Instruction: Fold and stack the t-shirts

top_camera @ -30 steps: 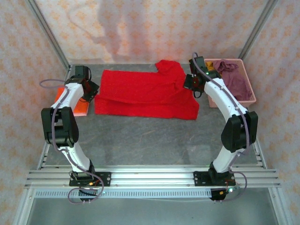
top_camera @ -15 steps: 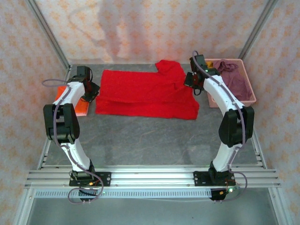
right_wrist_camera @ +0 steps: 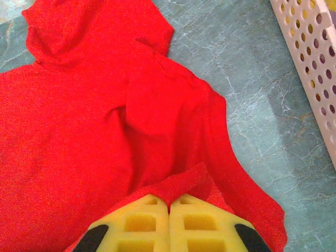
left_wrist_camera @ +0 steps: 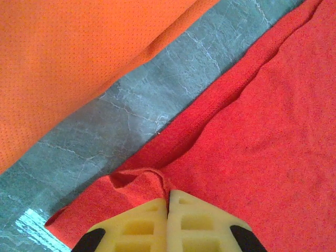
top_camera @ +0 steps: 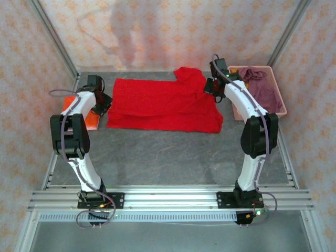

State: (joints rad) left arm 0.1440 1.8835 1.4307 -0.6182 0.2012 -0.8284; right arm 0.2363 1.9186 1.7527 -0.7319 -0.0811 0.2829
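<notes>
Right arm (top_camera: pixel 244 102) stretched farther: red t-shirt (top_camera: pixel 157 105), grey table (top_camera: pixel 157 157), floral walls (top_camera: pixel 173 31).

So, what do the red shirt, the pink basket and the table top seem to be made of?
The red shirt: soft knit cloth, matte, likely cotton or a blend; it folds and wrinkles.
The pink basket: rigid plastic, smooth; its wall has moulded round holes.
The table top: grey, marble-like veins, slight sheen; perhaps a printed laminate or mat.
</notes>
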